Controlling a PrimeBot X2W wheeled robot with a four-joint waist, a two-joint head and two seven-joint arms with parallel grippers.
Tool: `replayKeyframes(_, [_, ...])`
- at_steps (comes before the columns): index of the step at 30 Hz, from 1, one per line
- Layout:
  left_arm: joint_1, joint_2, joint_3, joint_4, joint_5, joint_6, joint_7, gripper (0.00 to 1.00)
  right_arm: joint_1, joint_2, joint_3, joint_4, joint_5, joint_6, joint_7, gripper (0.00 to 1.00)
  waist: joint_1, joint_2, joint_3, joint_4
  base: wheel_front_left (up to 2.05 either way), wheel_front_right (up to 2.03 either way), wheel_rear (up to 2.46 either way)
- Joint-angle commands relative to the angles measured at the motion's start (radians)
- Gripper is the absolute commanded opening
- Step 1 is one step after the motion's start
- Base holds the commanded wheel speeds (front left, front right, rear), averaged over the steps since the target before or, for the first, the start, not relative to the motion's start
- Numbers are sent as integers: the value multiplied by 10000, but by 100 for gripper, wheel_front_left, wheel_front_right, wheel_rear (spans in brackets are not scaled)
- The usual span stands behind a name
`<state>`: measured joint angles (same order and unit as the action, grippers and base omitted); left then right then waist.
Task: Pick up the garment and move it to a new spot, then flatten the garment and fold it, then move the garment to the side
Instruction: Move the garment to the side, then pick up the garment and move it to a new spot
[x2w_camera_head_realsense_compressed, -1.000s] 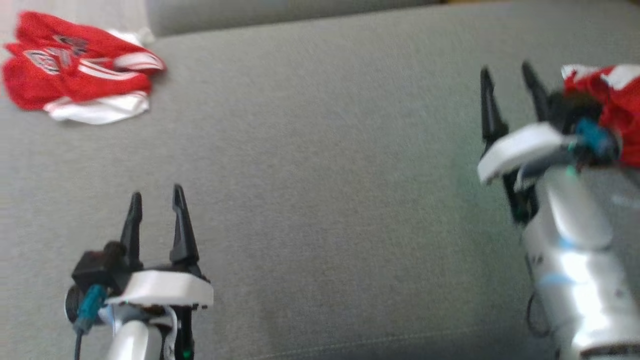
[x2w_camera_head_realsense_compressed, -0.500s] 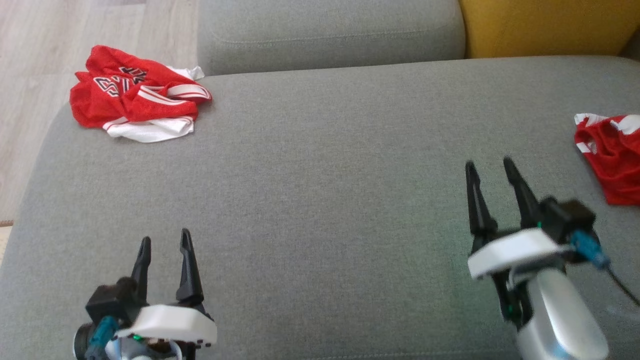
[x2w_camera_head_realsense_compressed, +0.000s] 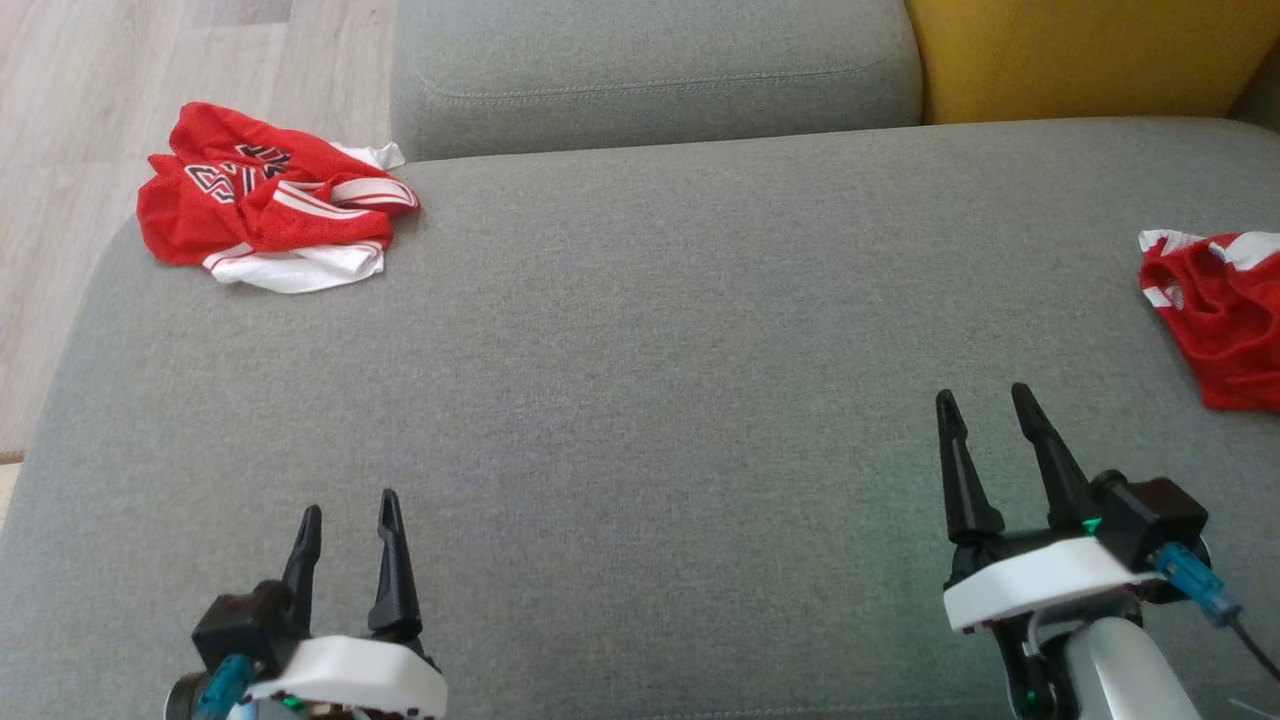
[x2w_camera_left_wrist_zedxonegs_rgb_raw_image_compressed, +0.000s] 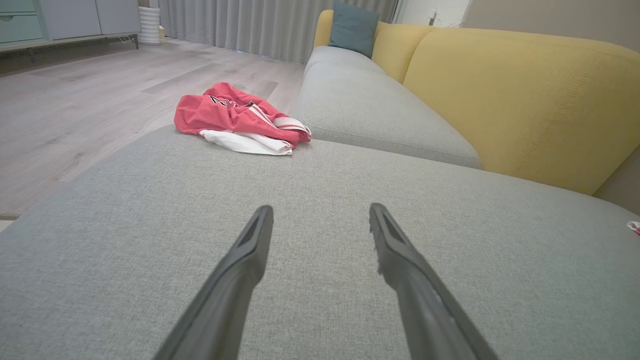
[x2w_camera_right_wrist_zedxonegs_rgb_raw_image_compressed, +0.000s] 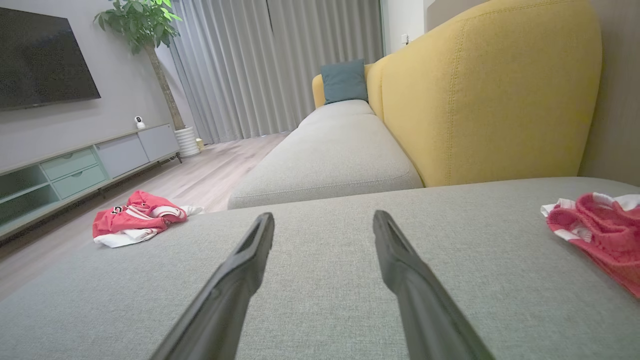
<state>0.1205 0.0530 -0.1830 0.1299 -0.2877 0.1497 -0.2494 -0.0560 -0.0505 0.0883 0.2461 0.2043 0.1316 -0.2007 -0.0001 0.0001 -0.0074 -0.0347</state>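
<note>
Left tool (x2w_camera_head_realsense_compressed: 350, 503) and right tool (x2w_camera_head_realsense_compressed: 982, 392) hover spread and empty over the sofa seat (x2w_camera_head_realsense_compressed: 650, 350), red garment (x2w_camera_head_realsense_compressed: 265, 210) on its far-left corner.

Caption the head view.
Left gripper and right gripper open above grey sofa; red garment far left, second garment at right.

Ends each arm in two long black fingers (x2w_camera_head_realsense_compressed: 1048, 460), thin and tapering to blunt points. On the left gripper (x2w_camera_head_realsense_compressed: 350, 503), seats them in a white plate (x2w_camera_head_realsense_compressed: 345, 675) with rounded edges, beside a boxy black block (x2w_camera_head_realsense_compressed: 240, 625) and a teal connector (x2w_camera_head_realsense_compressed: 222, 685). Repeats the build on the right gripper (x2w_camera_head_realsense_compressed: 982, 392), adding a blue plug (x2w_camera_head_realsense_compressed: 1195, 585), a dark cable (x2w_camera_head_realsense_compressed: 1255, 645), a small green light (x2w_camera_head_realsense_compressed: 1090, 524) and a silvery forearm (x2w_camera_head_realsense_compressed: 1130, 670). Up close in the wrist views, looks matte dark grey, with flat inner faces.
</note>
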Motion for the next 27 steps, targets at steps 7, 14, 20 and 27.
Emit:
replayKeyframes(7, [-418, -27, 260, -272, -49, 5, -124, 100, -117, 2, 144, -457, 19, -9, 98, 100, 1, -1, 8, -13, 0, 0, 0])
replayKeyframes(14, [-427, -27, 223, -300, -58, 5, -124, 100, -62, 2, 154, -544, -23, -9, 210, 100, 1, -1, 7, -12, 0, 0, 0])
replayKeyframes(20, [-436, -28, 197, -299, -59, -6, -124, 100, -6, 3, 157, -665, -77, -9, 295, 100, 1, -1, 11, 48, 0, 0, 0])
replayKeyframes(27, [-528, -28, 139, -515, 6, -46, -124, 100, 53, 3, 275, -817, -138, -9, 383, 100, 1, -1, -32, 559, 0, 0, 0])
